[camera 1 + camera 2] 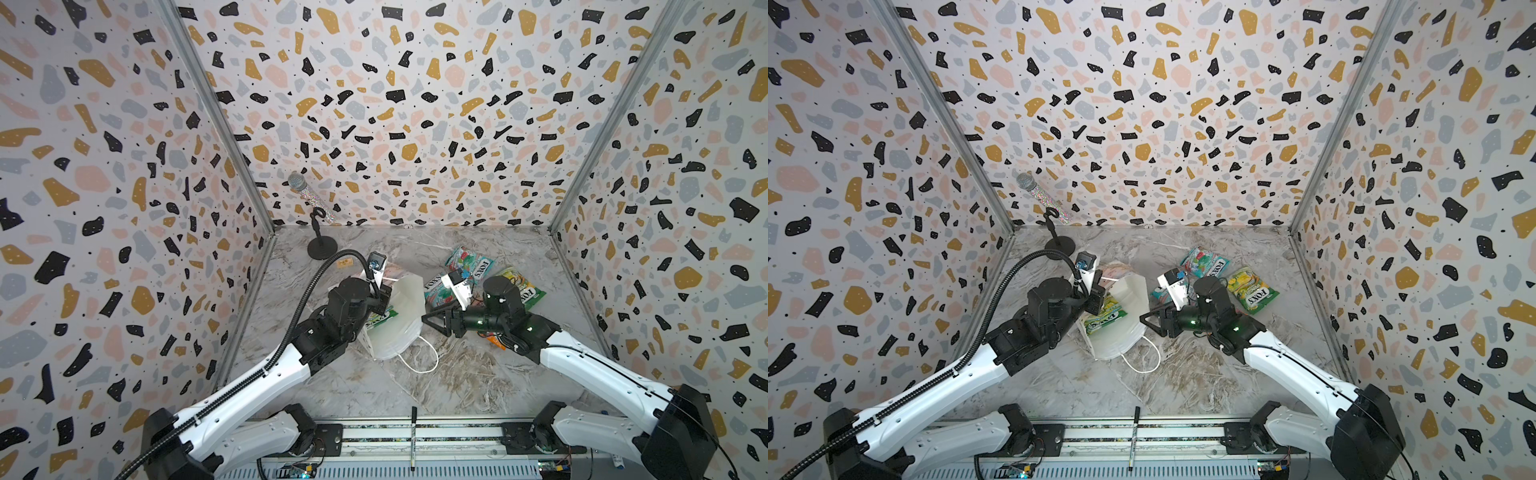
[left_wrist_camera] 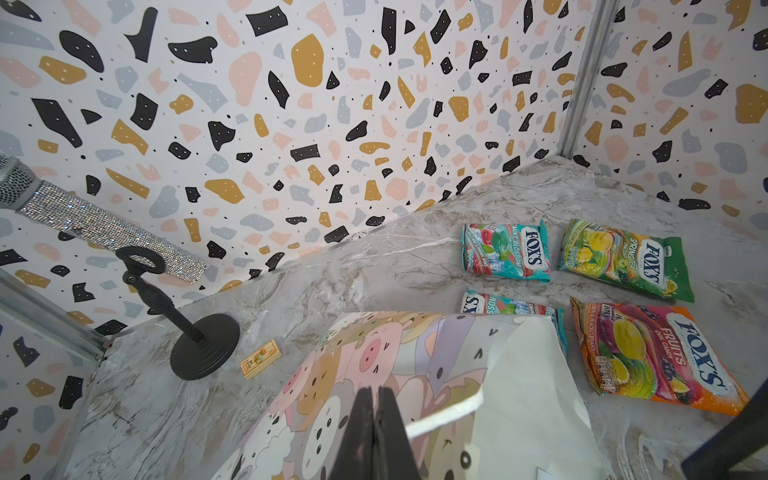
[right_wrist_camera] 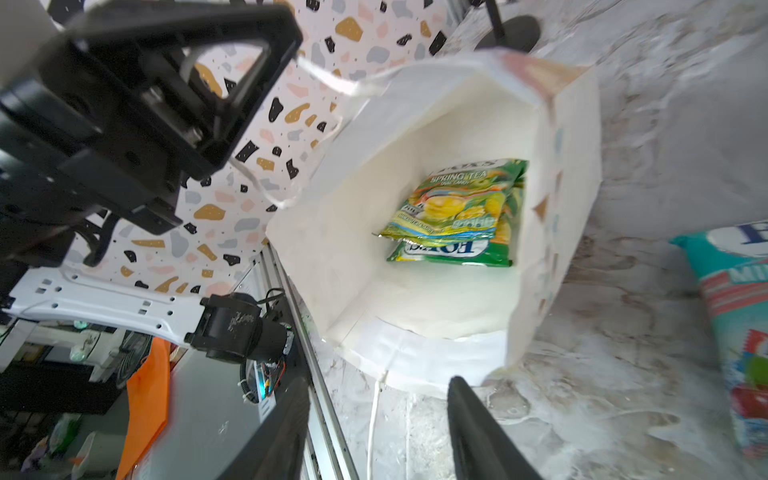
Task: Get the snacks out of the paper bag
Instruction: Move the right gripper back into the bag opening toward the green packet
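Note:
The white paper bag (image 1: pixel 399 332) (image 1: pixel 1117 340) lies on its side at mid-table, its cartoon animal face (image 2: pixel 374 361) up. My left gripper (image 2: pixel 372 390) (image 1: pixel 383 298) is shut on the bag's upper cord handle (image 3: pixel 328 77), which holds the mouth open. Two green-yellow snacks (image 3: pixel 457 203) (image 3: pixel 453 253) lie stacked inside. My right gripper (image 3: pixel 378 382) (image 1: pixel 428 320) stands open and empty just outside the mouth. On the table to the right lie two teal snacks (image 2: pixel 505 251) (image 2: pixel 511 305), a green-yellow one (image 2: pixel 623 259) and an orange-red one (image 2: pixel 656 357).
A glittery microphone (image 1: pixel 305 197) on a black stand (image 1: pixel 322 249) is at the back left, with a small tan tag (image 2: pixel 260 359) beside its base. A black marker (image 1: pixel 414 436) lies on the front rail. Patterned walls close in three sides.

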